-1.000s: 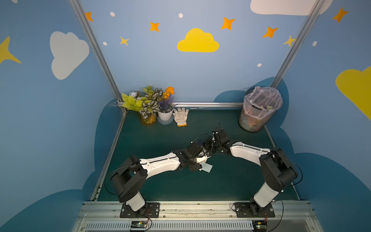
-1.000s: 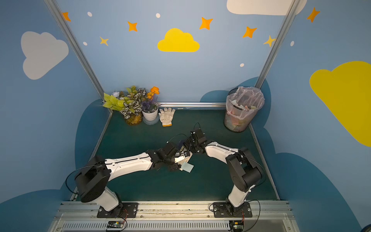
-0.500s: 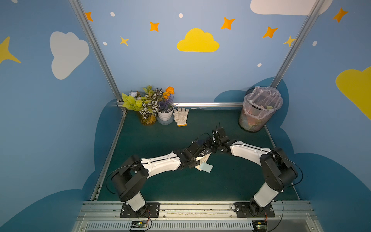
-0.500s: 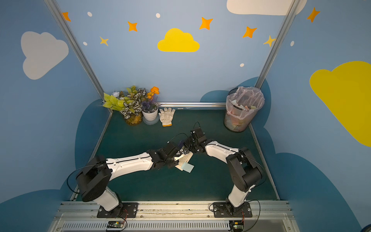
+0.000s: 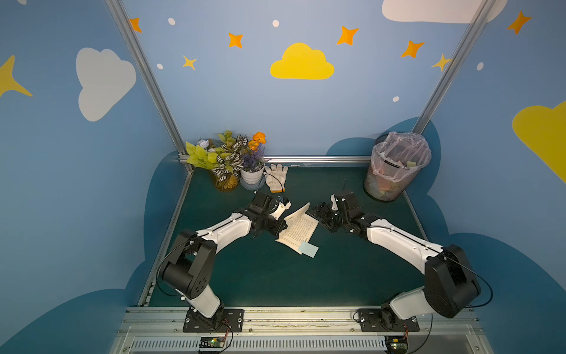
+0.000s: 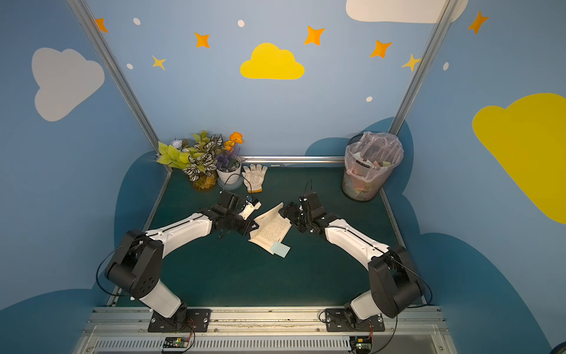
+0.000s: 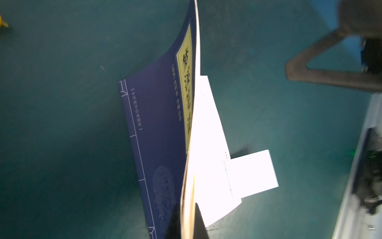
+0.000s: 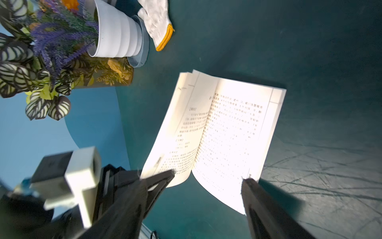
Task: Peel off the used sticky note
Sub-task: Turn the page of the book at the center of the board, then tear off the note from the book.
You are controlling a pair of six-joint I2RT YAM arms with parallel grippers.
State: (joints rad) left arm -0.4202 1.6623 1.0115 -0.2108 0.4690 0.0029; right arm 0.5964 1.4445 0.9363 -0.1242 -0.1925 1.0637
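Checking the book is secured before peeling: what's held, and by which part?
The left gripper pinches the book by its lifted cover and first pages, at their free edge. The right gripper is open and holds nothing.

In the left wrist view, the frame edge cuts off the book (image 7: 157, 128) and left end effector (image 7: 187, 207).

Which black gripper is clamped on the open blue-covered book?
The left gripper, shut on the book's lifted cover and pages; the right gripper stands open beside the book, holding nothing.
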